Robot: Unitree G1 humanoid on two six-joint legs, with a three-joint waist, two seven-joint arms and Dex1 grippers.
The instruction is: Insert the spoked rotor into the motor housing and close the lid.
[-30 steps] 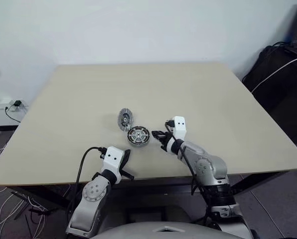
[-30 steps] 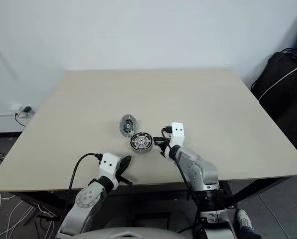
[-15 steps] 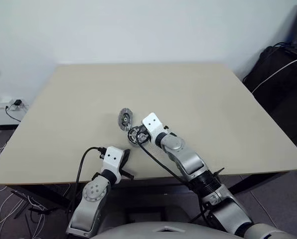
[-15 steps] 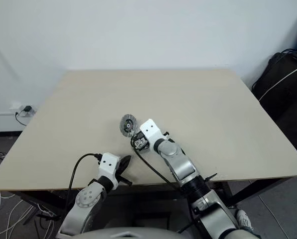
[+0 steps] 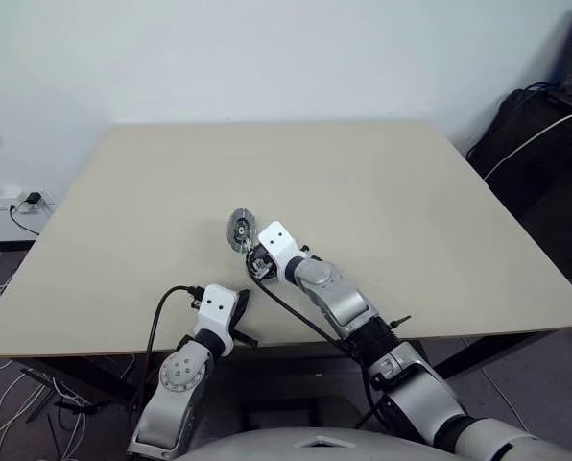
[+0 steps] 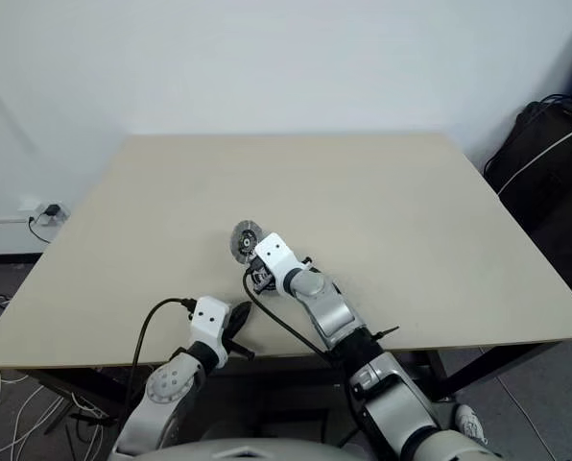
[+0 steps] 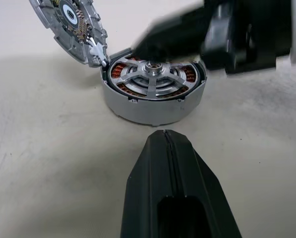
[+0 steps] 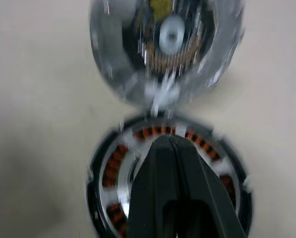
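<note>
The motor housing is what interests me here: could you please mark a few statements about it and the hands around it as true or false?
1. The spoked rotor sits inside the motor housing. True.
2. The lid lies flat on the housing, closed. False: it stands tilted open beside the housing, at its rim.
3. The right hand is over the housing, fingers shut. True.
4. The left hand holds the lid. False: it is shut on nothing, short of the housing.
5. The housing rests on the table. True.
</note>
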